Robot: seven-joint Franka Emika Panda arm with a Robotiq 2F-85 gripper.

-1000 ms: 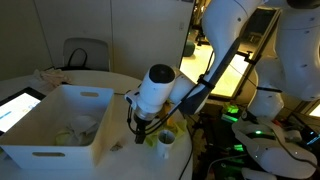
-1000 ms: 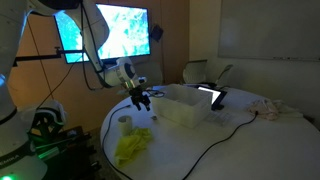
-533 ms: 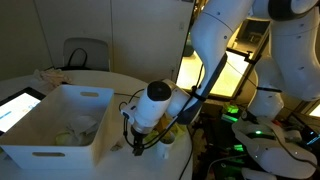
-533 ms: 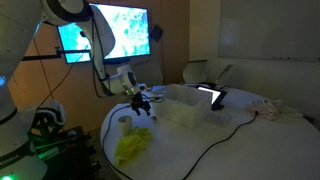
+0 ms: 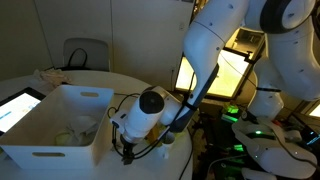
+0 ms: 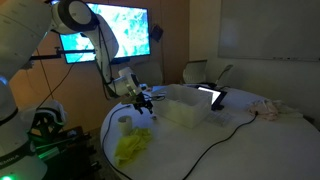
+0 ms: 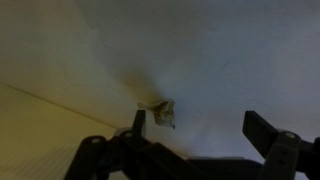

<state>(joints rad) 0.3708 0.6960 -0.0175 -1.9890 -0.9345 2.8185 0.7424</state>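
Scrap: a small crumpled scrap (image 7: 164, 114) lies on the table (image 7: 225, 50), near the bin (image 5: 55, 125).
Axis: it seems to run roughly up-down in the wrist view, though the dim picture leaves this unsure.
Gripper: the gripper (image 7: 200, 128) hangs low over the table.
Fingers: the fingers (image 7: 138, 122) are spread wide and hold nothing; one tip sits just beside the scrap.

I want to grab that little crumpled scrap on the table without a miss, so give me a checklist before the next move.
1. Jaws of the end effector open: ok, they stand wide.
2. View of the crumpled scrap: ok, it lies on the table.
3. Scrap centred between the fingers: not ok, it sits right by one.
4. Clearance from the white bin: cannot tell, the end effector hangs close beside it.
5. Height above the table: not ok, still too high to grip the scrap.
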